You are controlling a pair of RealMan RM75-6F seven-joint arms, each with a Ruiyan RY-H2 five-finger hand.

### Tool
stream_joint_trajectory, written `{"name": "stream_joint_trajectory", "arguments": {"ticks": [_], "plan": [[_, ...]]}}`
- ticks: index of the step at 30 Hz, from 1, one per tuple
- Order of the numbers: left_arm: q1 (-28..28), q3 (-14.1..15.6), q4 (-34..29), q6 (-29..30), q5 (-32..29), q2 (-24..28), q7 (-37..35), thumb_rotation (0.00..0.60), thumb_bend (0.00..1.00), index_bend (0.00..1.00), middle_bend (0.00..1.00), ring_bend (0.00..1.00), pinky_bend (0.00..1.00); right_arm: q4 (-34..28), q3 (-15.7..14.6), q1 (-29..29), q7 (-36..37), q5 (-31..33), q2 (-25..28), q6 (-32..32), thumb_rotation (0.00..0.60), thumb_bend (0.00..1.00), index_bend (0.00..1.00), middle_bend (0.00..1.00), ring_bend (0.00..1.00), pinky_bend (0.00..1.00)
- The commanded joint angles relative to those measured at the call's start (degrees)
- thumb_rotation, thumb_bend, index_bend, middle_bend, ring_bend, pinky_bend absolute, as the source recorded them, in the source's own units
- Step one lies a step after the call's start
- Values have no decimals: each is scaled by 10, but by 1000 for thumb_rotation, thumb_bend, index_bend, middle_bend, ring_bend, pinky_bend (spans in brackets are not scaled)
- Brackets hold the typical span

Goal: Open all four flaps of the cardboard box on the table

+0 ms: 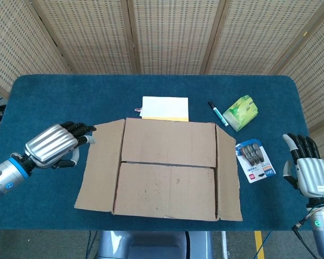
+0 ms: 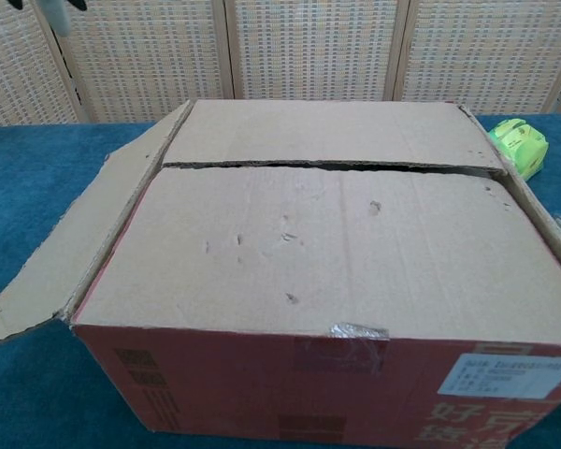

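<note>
Left hand (image 1: 53, 144) just beside opened left flap (image 1: 100, 164).

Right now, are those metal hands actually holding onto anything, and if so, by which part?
Nothing is held. The left hand hovers beside the left flap, fingers apart and clear of it. The right hand is open over the table.

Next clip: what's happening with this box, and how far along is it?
A two-armed robot is opening a cardboard box on a blue table. The left side flap is folded out, and the left robot hand sits just beside its edge, holding nothing. The right side flap looks folded out as well. The two large flaps on top lie shut, meeting at a seam. The right robot hand waits open at the table's right edge, away from the box.
</note>
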Motion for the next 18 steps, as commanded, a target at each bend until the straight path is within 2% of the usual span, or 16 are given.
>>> {"name": "stream_joint_trajectory", "arguments": {"ticks": [1,4,6,14,15,18], "plan": [[4,-23,11,6,-66,-61,91,164,508,141,4,0,41,1,0,-2,3,1,0,2,600,802,29,79,0,0],[1,-29,10,5,-98,-89,133,163,392,94,0,0,2,3,0,-3,6,1,1,3,600,802,29,79,0,0],[-2,-32,9,6,-109,-105,156,162,351,71,0,0,0,5,0,-3,8,1,1,3,600,802,29,79,0,0],[-3,-28,8,27,-168,-179,278,164,315,0,0,0,0,13,0,0,17,1,-2,-2,600,802,29,79,0,0],[-2,-27,7,37,-178,-193,301,181,316,0,0,0,0,15,0,0,18,0,-2,-3,600,802,29,79,0,0],[-2,-25,4,49,-197,-218,331,277,316,0,0,0,0,16,-1,2,19,-2,-2,-5,600,802,29,79,0,0]]}}
